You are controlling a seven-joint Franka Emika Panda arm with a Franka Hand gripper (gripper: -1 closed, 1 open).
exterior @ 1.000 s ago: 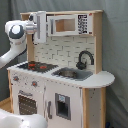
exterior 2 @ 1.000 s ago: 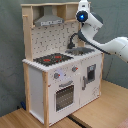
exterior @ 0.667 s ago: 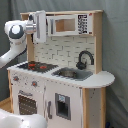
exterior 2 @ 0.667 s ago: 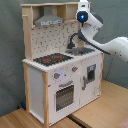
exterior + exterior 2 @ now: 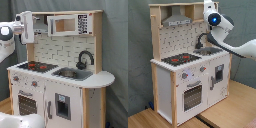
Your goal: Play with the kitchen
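The kitchen (image 5: 60,95) is a tall toy of white panels and pale wood, seen in both exterior views. It has a black-red hob (image 5: 35,65), a grey hood (image 5: 178,20), a black tap (image 5: 85,58) over the sink (image 5: 73,74), and a windowed oven door (image 5: 193,96). My gripper (image 5: 33,26) hangs at the kitchen's upper left corner in the first exterior view, level with the hood. In the second exterior view the gripper (image 5: 209,6) sits high by the top shelf, above the tap (image 5: 203,38).
A toy microwave (image 5: 67,24) fills the top shelf. My white arm (image 5: 240,47) reaches in from the second exterior view's right, over the sink end. A rounded counter (image 5: 102,79) juts out beside the sink. The kitchen stands on a wooden floor (image 5: 235,107), with a grey curtain behind.
The gripper has shifted slightly towards the first exterior view's left, still at hood height. The kitchen itself has not changed.
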